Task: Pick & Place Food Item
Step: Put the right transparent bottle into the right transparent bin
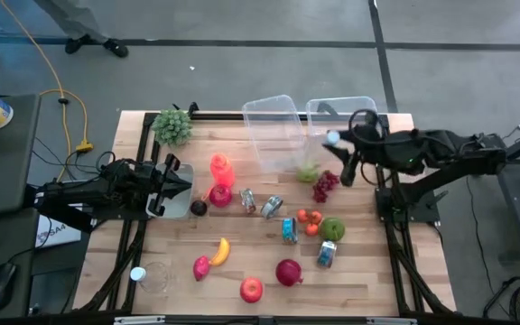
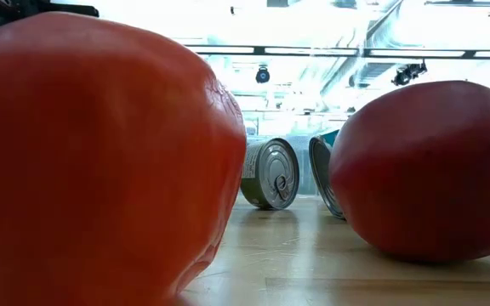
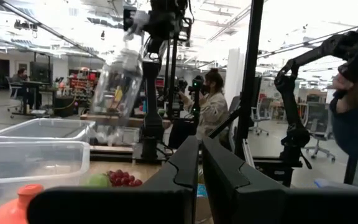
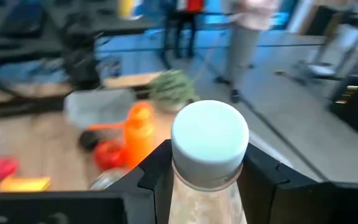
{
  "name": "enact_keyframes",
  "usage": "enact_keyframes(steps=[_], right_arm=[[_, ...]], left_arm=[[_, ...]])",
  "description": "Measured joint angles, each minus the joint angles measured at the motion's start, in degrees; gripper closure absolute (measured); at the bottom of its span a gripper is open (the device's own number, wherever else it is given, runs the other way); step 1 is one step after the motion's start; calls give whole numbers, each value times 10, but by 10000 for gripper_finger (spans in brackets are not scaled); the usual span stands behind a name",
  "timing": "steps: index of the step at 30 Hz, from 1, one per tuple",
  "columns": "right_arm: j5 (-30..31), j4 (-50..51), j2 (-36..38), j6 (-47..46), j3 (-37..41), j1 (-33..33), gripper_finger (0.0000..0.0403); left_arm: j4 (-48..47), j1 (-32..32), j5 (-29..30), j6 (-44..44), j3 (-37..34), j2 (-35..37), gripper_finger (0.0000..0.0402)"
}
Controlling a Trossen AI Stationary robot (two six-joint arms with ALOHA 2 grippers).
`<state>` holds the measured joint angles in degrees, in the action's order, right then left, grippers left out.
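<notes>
We had the right gripper [image 4: 207, 177] clamped on the neck of a clear plastic bottle [image 3: 118, 78] with a white cap [image 4: 209, 141], holding it up in the air over the two clear bins [image 1: 273, 126] at the far side of the table [image 1: 368, 271]. In the high view the cap showed just left of the gripper, so the bottle hung tilted.

To do this step well, we reckoned the move was to bring the bottle squarely over one bin, lower it inside the walls, and only then let go, since it would likely bounce or roll if dropped from height.

The left gripper [image 1: 165, 185] was shut and empty, parked at the left edge of the table.

Our count of what lay on the table: one banana [image 1: 220, 250], one bunch of red grapes [image 1: 324, 186], one orange bottle [image 1: 221, 169], one leafy green bunch [image 1: 172, 125], about four small cans [image 1: 288, 229], plus several red fruits we couldn't count cleanly.
</notes>
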<state>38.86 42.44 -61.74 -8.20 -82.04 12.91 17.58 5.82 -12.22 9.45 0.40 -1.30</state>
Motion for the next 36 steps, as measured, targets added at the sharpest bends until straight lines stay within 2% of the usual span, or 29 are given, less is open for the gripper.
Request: enact_keyframes(steps=[4, 8, 11, 15, 22, 29, 36], right_arm=[[7, 8, -5, -13, -57, 1, 283], [74, 24, -1, -6, -93, -7, 283], [104, 43, 1, -10, -106, -42, 283], [103, 75, 2, -28, -106, -124, 283], [3, 80, -33, -38, -105, -276, 283], [-96, 48, -85, -43, -73, -391, 281], [-112, 22, -129, -59, -31, -451, 284]], left_arm=[[0, 0, 0, 0, 0, 0, 388], [0, 0, 0, 0, 0, 0, 388], [0, 0, 4, 0, 0, 0, 388], [0, 0, 4, 0, 0, 0, 388], [0, 0, 4, 0, 0, 0, 388], [0, 0, 3, 0, 0, 0, 388], [0, -1, 1, 0, 0, 0, 388]])
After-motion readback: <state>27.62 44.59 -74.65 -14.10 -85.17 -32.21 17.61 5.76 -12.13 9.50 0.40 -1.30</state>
